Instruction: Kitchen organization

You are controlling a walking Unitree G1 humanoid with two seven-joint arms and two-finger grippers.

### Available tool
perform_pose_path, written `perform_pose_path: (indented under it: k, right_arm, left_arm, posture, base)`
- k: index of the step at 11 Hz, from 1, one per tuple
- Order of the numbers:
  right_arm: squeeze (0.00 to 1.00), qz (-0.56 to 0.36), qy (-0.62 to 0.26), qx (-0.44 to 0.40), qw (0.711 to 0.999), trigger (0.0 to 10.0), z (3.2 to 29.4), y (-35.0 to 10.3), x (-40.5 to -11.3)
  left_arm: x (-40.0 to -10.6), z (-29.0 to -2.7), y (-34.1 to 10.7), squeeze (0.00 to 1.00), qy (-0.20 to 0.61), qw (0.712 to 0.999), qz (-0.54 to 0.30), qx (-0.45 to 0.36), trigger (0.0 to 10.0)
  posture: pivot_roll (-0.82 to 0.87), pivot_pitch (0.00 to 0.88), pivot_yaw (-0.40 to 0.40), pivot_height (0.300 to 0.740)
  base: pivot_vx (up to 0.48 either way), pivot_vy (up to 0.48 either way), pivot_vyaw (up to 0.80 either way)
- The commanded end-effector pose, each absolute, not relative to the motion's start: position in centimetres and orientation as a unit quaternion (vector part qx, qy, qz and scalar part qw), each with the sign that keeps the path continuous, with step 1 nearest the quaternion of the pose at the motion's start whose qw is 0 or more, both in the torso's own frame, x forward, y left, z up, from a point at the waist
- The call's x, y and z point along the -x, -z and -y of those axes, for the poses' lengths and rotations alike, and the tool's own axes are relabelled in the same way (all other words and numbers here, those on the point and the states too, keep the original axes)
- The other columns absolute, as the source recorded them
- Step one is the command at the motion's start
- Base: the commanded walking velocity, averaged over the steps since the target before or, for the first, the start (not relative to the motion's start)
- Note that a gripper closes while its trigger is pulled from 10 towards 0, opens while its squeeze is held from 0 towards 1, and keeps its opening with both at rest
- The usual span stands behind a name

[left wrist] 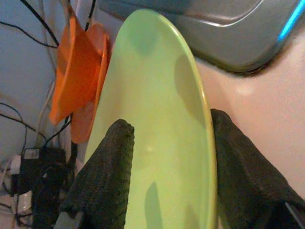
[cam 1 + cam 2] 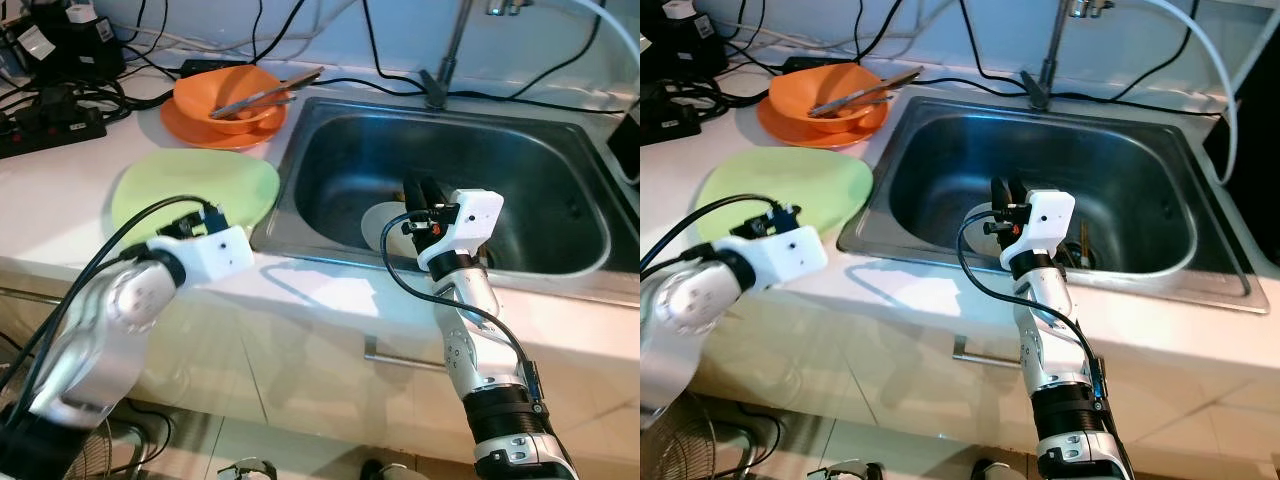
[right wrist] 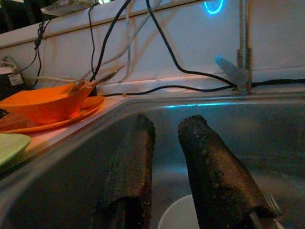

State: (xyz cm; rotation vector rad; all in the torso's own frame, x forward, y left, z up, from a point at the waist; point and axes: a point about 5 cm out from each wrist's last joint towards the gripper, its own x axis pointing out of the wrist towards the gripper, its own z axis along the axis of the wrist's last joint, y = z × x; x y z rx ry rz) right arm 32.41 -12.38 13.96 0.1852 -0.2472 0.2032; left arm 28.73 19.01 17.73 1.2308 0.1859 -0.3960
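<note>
Over the green plate (image 2: 190,190), lying flat, the left gripper (image 1: 167,157) gapes.

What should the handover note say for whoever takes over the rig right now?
Left gripper: open, fingers either side of the green plate on the counter, not closed on it.
Right gripper: open, holding nothing, over the sink above the white plate.
Orange bowl with utensils sits on an orange plate by the sink.
Done: nothing that can be judged.
Left, probably: grip the green plate, lift out the white one.
</note>
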Motion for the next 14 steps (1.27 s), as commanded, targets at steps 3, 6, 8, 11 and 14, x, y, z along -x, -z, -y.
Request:
perform_pose_path:
  k: [3, 6, 8, 11, 14]
  right_arm:
    - [0.0, 0.09, -0.091, -0.094, 0.987, 10.0, 12.6, -12.3, -32.1]
    - [0.0, 0.089, -0.087, -0.095, 0.988, 10.0, 12.7, -12.2, -32.1]
    - [0.0, 0.088, -0.085, -0.096, 0.988, 10.0, 12.7, -12.1, -32.1]
    - [0.0, 0.087, -0.082, -0.097, 0.988, 10.0, 12.8, -12.0, -32.1]
    - [0.0, 0.085, -0.081, -0.097, 0.988, 10.0, 12.8, -11.9, -32.1]
  left_arm:
    - [-29.3, -19.1, -16.2, 0.0, 0.174, 0.783, -0.13, -0.583, 10.0]
    - [-29.5, -18.7, -15.7, 0.0, 0.18, 0.782, -0.134, -0.582, 0.0]
    - [-29.5, -18.6, -15.7, 0.0, 0.177, 0.782, -0.134, -0.582, 0.0]
    - [-29.9, -18.9, -15.5, 0.0, 0.163, 0.778, -0.13, -0.593, 0.0]
    - [-30.7, -19.0, -15.8, 0.0, 0.149, 0.775, -0.126, -0.602, 3.1]
  posture:
    - [0.13, 0.095, 0.008, 0.74]
    - [0.13, 0.096, 0.006, 0.74]
    - [0.13, 0.094, 0.008, 0.74]
    - [0.13, 0.094, 0.006, 0.74]
    - [0.13, 0.093, 0.008, 0.74]
  base:
    - [0.0, 0.0, 0.0]
    - [0.0, 0.0, 0.0]
    - [0.0, 0.0, 0.0]
    - [0.0, 0.0, 0.0]
    - [0.0, 0.0, 0.0]
